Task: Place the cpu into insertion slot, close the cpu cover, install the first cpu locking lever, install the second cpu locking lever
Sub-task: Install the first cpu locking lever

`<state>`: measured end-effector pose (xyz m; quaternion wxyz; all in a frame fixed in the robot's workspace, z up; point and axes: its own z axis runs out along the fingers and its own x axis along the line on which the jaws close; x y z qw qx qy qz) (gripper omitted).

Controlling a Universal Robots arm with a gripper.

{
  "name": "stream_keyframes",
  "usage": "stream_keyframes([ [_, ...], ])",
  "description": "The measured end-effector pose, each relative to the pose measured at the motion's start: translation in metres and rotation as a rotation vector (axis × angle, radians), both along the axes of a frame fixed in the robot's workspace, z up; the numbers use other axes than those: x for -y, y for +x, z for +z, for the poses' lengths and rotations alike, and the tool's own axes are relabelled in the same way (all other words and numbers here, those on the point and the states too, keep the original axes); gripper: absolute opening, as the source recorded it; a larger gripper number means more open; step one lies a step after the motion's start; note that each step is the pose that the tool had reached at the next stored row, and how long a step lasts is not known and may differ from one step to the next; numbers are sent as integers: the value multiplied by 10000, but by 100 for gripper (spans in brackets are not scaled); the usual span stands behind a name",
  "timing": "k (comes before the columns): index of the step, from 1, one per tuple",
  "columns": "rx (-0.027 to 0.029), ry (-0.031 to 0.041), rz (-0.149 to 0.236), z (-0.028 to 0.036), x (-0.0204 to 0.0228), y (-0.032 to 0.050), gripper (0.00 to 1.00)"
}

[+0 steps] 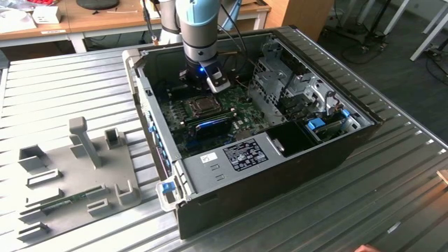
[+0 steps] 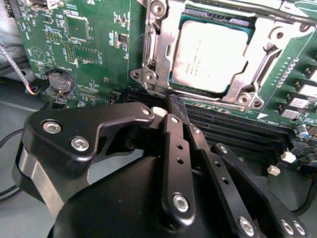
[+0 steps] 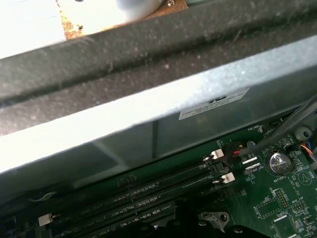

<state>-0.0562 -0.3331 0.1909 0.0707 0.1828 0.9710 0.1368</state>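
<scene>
In the second wrist view the cpu (image 2: 210, 54) lies flat in the insertion slot (image 2: 174, 79), pale silvery face up. The cpu cover (image 2: 265, 64), a silvery frame, lies down around it. A thin metal lever rod (image 2: 277, 12) runs along one edge of the cover. My gripper (image 2: 172, 110) hovers over the black memory slots (image 2: 237, 124) just beside the socket, fingers pressed together with nothing between them. In the exterior view the gripper (image 1: 210, 84) hangs inside the open computer case, just beyond the socket (image 1: 204, 106).
The case's walls (image 1: 150, 100) and drive cage (image 1: 280, 79) close in around the green board (image 2: 89, 44). A coin battery (image 3: 280, 161) and cables sit near the case wall (image 3: 148, 114). A grey fixture plate (image 1: 70, 173) lies on the ribbed metal table at the exterior view's left.
</scene>
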Motion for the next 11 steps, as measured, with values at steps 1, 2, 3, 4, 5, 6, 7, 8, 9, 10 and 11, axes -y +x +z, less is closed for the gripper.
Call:
stream_keyframes([
  [1, 0, -1, -3, 0, -1, 0, 10],
  [2, -1, -1, -11, 0, -4, 0, 10],
  [3, 0, -1, -18, 0, -7, 0, 10],
  [4, -1, 0, -24, 0, -9, 0, 10],
  [5, -1, -1, -29, 1, -12, 0, 10],
  [6, -1, -1, -34, 0, -15, 0, 10],
  [7, 0, 0, -38, 0, -17, 0, 10],
  [8, 0, 1, -43, 0, -20, 0, 10],
  [9, 0, 2, -45, 0, -21, 0, 10],
  [10, 0, 3, -48, -1, -22, 0, 10],
  [11, 1, 4, -52, -1, -22, 0, 10],
])
